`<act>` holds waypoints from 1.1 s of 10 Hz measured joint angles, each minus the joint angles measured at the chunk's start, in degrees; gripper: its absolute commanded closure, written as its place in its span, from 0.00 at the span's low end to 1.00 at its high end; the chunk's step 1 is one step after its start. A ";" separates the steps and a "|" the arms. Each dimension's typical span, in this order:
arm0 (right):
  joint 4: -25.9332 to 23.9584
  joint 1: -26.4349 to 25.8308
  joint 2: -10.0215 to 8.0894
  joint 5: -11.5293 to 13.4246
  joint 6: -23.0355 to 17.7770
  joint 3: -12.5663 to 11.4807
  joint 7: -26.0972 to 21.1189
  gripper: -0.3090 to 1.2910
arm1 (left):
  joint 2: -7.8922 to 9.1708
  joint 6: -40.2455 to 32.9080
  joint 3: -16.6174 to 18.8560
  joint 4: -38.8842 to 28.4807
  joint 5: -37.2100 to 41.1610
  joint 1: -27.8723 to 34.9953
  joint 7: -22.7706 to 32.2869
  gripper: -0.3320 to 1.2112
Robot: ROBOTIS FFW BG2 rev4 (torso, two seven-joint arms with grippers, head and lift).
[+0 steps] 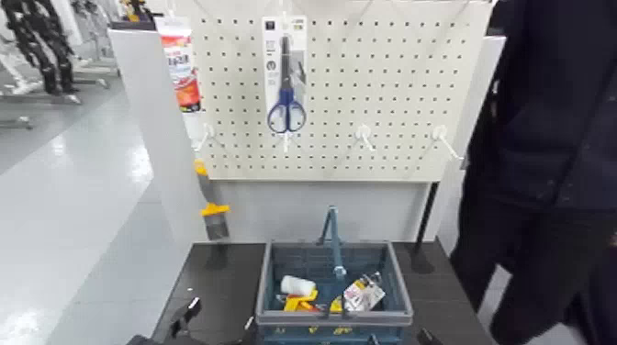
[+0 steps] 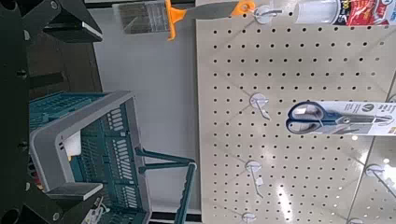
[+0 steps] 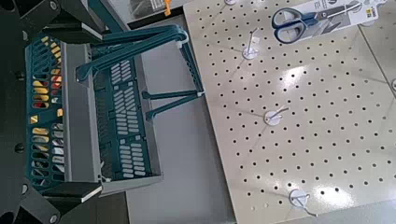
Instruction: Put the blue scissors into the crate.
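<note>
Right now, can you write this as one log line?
scissors: hanging on pegboard | crate: below on table | grippers: low, not reaching

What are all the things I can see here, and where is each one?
blue scissors: one, blue handles on a white card, hanging high on the pegboard.
pegboard: one, cream, upright behind the table.
tube pack: one, red and white, at the pegboard's left edge.
brush: one, orange ferrule, hanging below the tube pack.
crate: one, grey-blue, on the dark table, handle up, small packets inside.
person: one, dark clothes, standing at the right.
left gripper: low at the table's near left.
right gripper: barely visible, near right.
</note>
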 measured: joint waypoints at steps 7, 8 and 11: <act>-0.07 -0.07 0.00 0.00 0.06 0.26 0.00 0.30 | 0.12 1.09 0.76 0.10 3.00 -1.27 -4.43 0.33; -0.05 -0.09 0.00 0.00 0.06 0.30 0.00 0.30 | 0.17 1.69 1.25 0.14 3.76 -2.26 -6.17 0.33; -0.01 -0.10 0.00 0.00 0.06 0.23 0.00 0.30 | -0.04 5.26 2.12 0.13 6.23 -6.69 -10.39 0.33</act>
